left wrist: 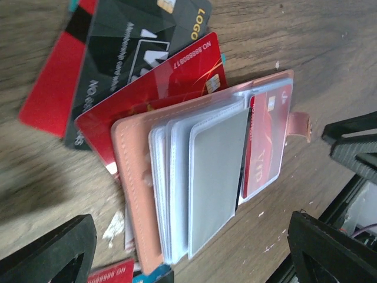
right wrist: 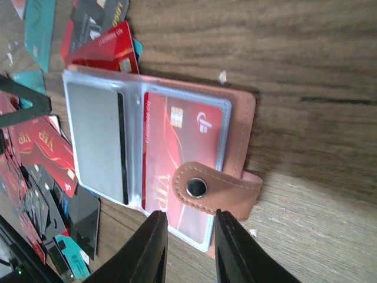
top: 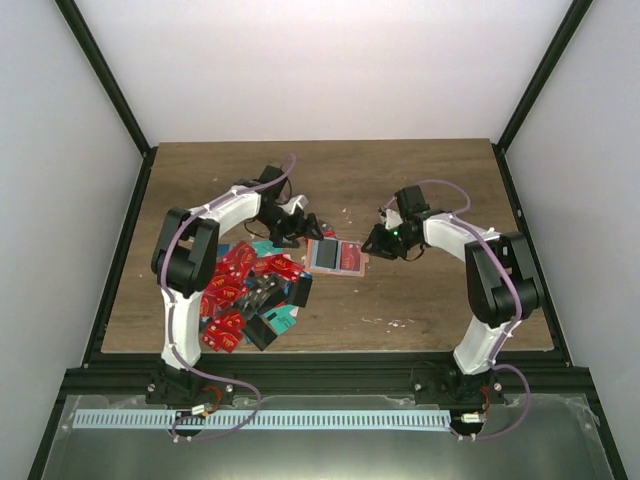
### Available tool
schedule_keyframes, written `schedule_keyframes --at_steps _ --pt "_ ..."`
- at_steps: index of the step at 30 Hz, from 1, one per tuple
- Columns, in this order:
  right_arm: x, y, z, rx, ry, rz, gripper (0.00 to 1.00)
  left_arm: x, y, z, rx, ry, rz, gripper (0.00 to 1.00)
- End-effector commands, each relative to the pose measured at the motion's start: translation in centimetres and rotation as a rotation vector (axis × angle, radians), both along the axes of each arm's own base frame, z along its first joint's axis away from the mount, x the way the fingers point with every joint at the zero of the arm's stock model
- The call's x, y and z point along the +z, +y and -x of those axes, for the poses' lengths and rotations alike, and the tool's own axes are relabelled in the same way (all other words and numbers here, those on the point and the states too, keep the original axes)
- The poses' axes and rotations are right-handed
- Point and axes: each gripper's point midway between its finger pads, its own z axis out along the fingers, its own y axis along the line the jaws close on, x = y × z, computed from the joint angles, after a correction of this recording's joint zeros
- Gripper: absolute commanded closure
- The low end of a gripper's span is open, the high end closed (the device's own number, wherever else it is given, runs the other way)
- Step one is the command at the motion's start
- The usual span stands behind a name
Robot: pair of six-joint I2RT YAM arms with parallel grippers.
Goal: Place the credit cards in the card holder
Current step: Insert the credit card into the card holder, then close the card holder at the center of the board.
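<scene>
Two white robot arms reach over a brown wooden tabletop point(top: 420, 180) toward a small salmon-pink card holder point(top: 335, 256). It lies open and flat near the middle, between the two arms. Its clear plastic sleeves point(left wrist: 206, 177) fan upward like the pages of a booklet. One sleeve holds a glossy red credit card marked VIP point(right wrist: 182, 147). The sleeve beside it holds a card turned face down, grey with a black stripe point(right wrist: 97, 141). A pink strap with a metal snap point(right wrist: 212, 188) lies over the red card's lower edge, on the side nearest the right arm point(top: 480, 260).

The left arm point(top: 200, 240) hangs low over the sleeves. The left jaws are spread wide with nothing between them, seemingly placed to part or steady the pages. The right jaws are parted only a little and pinch nothing. They hover just beside the snap strap, likely there to keep the cover from shifting.

A loose heap of thin credit cards, mostly red with some black and teal point(top: 245, 295), lies on the tabletop at the left. A few of them are tucked under the holder's edge. With so many cards outside, most of the filing looks undone.
</scene>
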Motion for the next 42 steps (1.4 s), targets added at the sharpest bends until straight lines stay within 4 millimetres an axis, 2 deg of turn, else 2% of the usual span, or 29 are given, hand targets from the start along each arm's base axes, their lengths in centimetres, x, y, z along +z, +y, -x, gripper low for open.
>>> schedule_keyframes --at_steps 1,8,12,28,34,42 --pt "-1.7 1.0 1.1 0.011 0.050 -0.042 0.76 -1.5 -1.7 -0.2 -0.054 -0.011 0.082 0.10" --pt "-3.2 1.3 1.6 -0.002 0.087 -0.067 0.77 -2.9 -2.1 0.4 -0.048 0.041 0.111 0.13" --pt "-3.7 1.5 1.4 -0.003 0.095 -0.074 0.78 -3.0 -2.2 1.0 -0.043 0.066 0.124 0.15" --pt "-4.3 1.6 1.2 -0.011 0.101 -0.081 0.81 1.9 -3.2 0.9 -0.002 0.036 0.157 0.21" --pt "-4.4 1.6 1.3 -0.010 0.100 -0.082 0.82 2.8 -3.6 0.8 0.023 0.050 0.133 0.25" --pt "-4.0 1.7 1.0 -0.010 0.089 -0.086 0.82 3.7 -5.4 1.2 0.013 0.053 0.122 0.31"
